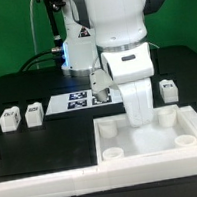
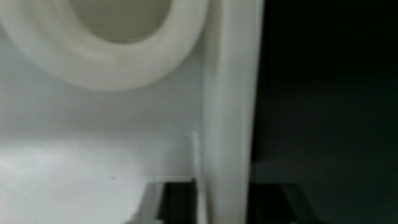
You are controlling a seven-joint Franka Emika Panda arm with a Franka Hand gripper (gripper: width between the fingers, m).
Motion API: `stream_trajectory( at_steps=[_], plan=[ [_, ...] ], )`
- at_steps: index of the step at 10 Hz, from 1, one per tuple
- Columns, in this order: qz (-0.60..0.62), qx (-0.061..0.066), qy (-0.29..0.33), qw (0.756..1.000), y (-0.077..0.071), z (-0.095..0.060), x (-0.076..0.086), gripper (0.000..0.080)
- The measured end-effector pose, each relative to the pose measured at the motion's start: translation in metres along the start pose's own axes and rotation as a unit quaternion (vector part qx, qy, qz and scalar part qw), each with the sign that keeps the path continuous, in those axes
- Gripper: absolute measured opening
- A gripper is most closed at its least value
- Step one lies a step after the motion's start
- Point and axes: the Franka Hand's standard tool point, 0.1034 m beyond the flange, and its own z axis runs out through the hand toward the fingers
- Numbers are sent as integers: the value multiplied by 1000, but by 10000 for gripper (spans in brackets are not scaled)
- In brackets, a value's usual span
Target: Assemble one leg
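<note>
Three legs show in the exterior view, small white posts with marker tags: two at the exterior view's left point(image 1: 9, 119) point(image 1: 33, 115) and one at its right point(image 1: 168, 87), all lying on the black table. My gripper point(image 1: 136, 110) is down at the far wall of the large white tray point(image 1: 144, 156), away from every leg. In the wrist view my gripper point(image 2: 222, 192) straddles the tray's upright wall point(image 2: 226, 100). A dark finger point(image 2: 175, 200) lies against each side of the wall. A round corner socket point(image 2: 116, 40) lies beside the wall. No leg shows in the wrist view.
The marker board point(image 1: 79, 100) lies on the table behind the tray, beside my arm. A long white ledge point(image 1: 57, 178) runs along the front. Other round sockets point(image 1: 112, 155) point(image 1: 185, 141) sit in the tray's corners.
</note>
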Motion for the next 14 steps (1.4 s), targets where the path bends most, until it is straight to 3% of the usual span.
stream_trajectory(
  at_steps=[1,2,3,9,10,11,12,14],
  plan=[
    [0,0,0,1000,0,0,0,318],
    [0,0,0,1000,0,0,0,502],
    [0,1,0,1000,0,1,-1,601],
    [1,0,0,1000,0,0,-1,649],
    [18,-3,-3,1000,-1,-9,-1,649],
    [38,-13,-7,999,-4,-28,1,649],
    [87,-15,-12,996,-12,-42,8,649],
    [162,-19,-14,986,-28,-57,36,649]
  ],
)
